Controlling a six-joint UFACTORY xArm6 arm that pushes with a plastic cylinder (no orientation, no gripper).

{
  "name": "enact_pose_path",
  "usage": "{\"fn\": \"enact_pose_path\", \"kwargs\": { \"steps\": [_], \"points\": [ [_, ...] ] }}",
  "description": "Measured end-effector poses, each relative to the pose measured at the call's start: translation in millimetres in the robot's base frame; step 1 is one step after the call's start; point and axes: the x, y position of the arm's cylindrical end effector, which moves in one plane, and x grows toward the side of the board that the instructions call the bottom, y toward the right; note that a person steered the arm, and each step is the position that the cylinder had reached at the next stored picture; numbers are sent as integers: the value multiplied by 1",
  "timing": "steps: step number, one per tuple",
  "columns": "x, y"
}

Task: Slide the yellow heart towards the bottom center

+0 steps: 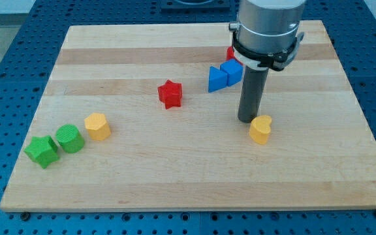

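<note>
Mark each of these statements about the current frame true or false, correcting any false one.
1. My tip sits just to the upper left of the yellow heart block. True.
2. The red star block touches the yellow heart. False: it stands well apart, toward the view's left.
3. Two green blocks, a star-like one and a round one, sit near the wooden board's left edge. True.
4. The two blue blocks lie below the yellow heart. False: they lie above it, toward the view's top.
5. A yellow hexagonal block sits beside the round green one. True.
</note>
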Motion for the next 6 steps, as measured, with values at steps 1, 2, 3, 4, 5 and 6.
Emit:
{"fn": "enact_pose_path", "kwargs": {
  "steps": [1,2,3,4,5,6],
  "points": [
    [-1,0],
    [-1,1],
    [-3,22],
    [-8,58],
    [38,-9],
    [45,-75]
  ]
}}
